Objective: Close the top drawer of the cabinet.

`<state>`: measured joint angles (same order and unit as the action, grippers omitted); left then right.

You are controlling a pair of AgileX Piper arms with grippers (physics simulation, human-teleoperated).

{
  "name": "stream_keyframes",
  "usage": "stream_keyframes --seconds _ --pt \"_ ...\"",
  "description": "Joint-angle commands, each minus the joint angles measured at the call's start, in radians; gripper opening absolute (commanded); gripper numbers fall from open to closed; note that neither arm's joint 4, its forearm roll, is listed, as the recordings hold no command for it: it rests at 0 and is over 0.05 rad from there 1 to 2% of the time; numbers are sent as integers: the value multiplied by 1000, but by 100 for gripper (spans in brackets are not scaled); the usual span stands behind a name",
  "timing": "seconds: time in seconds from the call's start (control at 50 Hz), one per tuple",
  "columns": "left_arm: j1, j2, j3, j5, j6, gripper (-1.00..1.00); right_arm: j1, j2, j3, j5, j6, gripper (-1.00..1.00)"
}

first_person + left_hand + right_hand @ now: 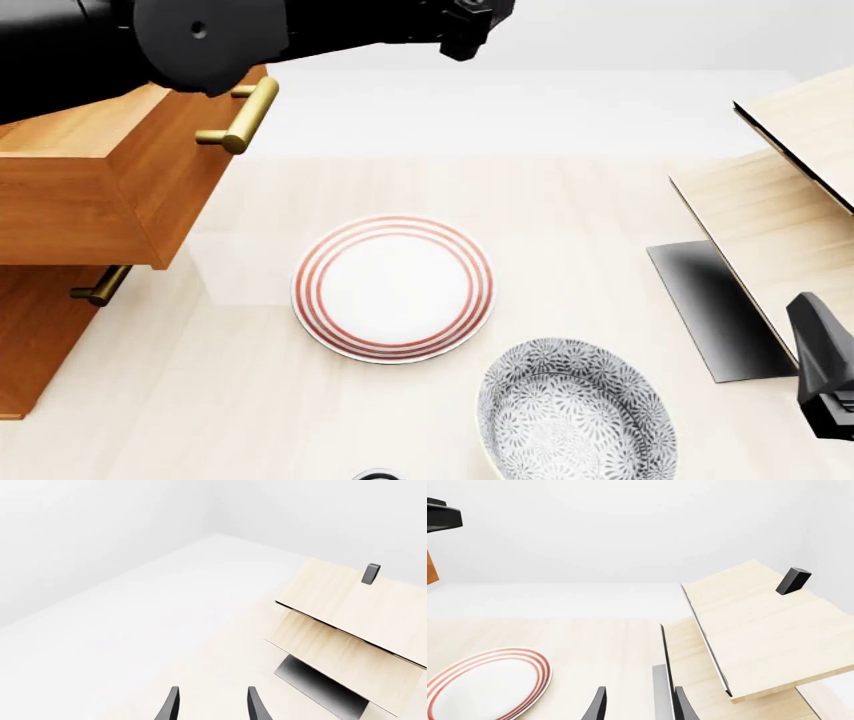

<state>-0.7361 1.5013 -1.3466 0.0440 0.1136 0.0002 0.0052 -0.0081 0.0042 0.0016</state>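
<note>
The orange-brown cabinet (40,340) stands at the left edge of the front view. Its top drawer (120,190) sticks out toward the table's middle, brass bar handle (243,113) on its front. A lower drawer's handle (102,288) sits further back, beneath it. My left arm (200,40) crosses above the drawer and past the handle. In the left wrist view my left gripper (212,706) is open, holds nothing and faces away from the cabinet. My right gripper (639,706) is open too, and that arm (821,370) shows low at the right.
A red-ringed white plate (394,288) lies mid-table, with a grey patterned bowl (577,412) nearer the front. Pale light-wood furniture (787,200) with a black edge and a dark panel (714,310) fills the right side. A small dark block (793,580) sits on it.
</note>
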Motion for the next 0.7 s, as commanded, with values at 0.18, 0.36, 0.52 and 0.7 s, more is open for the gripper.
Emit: stream_keyframes --seconds 0.18,0.36,0.52,0.7 --pt "50 47 12 68 -58 100 0 0 0 0 0 100" --pt "56 35 28 119 -93 100 0 0 0 0 0 100" --pt "74 44 50 150 -70 100 0 0 0 0 0 100" --pt "100 66 52 181 -89 100 0 0 0 0 0 100"
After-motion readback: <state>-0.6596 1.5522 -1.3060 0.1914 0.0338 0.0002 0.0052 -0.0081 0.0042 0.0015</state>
